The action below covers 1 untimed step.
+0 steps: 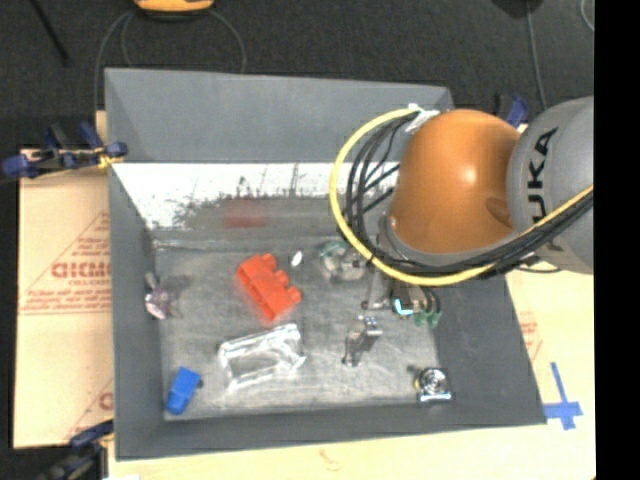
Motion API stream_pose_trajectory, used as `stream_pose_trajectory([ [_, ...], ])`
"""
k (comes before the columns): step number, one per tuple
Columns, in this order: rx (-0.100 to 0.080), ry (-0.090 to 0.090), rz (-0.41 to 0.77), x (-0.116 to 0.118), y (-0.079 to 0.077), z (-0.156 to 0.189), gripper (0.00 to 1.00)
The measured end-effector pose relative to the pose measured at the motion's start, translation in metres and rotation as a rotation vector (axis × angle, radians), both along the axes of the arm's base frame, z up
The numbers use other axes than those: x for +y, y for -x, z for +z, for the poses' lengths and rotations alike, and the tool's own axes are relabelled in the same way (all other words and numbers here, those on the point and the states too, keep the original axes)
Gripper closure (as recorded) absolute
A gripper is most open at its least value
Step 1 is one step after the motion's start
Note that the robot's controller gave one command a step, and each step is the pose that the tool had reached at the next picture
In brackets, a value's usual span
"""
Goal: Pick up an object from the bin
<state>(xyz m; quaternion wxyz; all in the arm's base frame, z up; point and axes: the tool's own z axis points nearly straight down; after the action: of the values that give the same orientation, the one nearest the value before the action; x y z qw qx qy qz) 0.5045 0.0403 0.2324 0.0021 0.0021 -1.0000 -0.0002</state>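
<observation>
While the gripper [357, 343] hangs lower centre-right, claw state cannot be told | nearest: one clear plastic pack [262, 356] just left, long axis left-right, right end higher | one orange brick [268, 286] | one blue block [183, 389]

The grey bin [140, 228] has sloping walls and a flat, scuffed floor. An orange block [268, 286] lies near the middle of the floor, with a small white bit [297, 260] just beside its upper right end. Below it lies a clear plastic pack [262, 356]. A blue block [183, 389] sits in the lower left corner, a purplish piece [158, 298] lies by the left wall, and a shiny round metal piece [432, 384] is in the lower right corner.
</observation>
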Motion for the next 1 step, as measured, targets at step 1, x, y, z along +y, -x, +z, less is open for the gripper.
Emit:
stream_pose_trajectory([
  [1, -0.011, -0.001, 0.025, 0.0326, -0.0165, -0.1344, 0.00],
])
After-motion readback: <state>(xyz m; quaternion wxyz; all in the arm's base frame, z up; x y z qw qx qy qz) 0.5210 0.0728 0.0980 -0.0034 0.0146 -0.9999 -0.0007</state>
